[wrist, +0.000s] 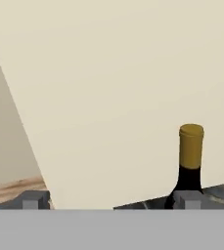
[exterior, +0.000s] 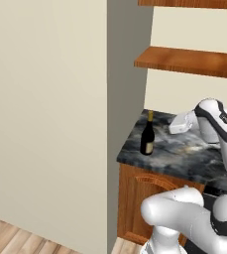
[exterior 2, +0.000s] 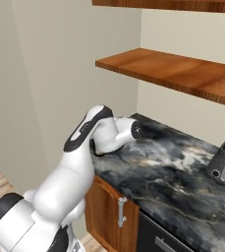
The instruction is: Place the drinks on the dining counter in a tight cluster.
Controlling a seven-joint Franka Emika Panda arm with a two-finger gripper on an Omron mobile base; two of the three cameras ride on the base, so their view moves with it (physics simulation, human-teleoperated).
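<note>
step: reaching for the wine bottle [exterior: 147, 136] near the worktop's [exterior: 184, 156] left corner. gripper [wrist: 111, 201] spread apart, empty. next: centre bottle between fingers, close.

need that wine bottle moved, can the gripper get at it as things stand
Probably yes. The wine bottle stands upright and alone near the worktop's corner, nothing between it and the gripper. In the hand view it sits behind the right fingertip, so the hand must shift sideways first.

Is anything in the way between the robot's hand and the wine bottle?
Nothing visible. The wine bottle stands alone near the corner of the marbled worktop, and the stone between it and the gripper is bare. In the hand view the fingertips are spread, with the bottle behind one.
</note>
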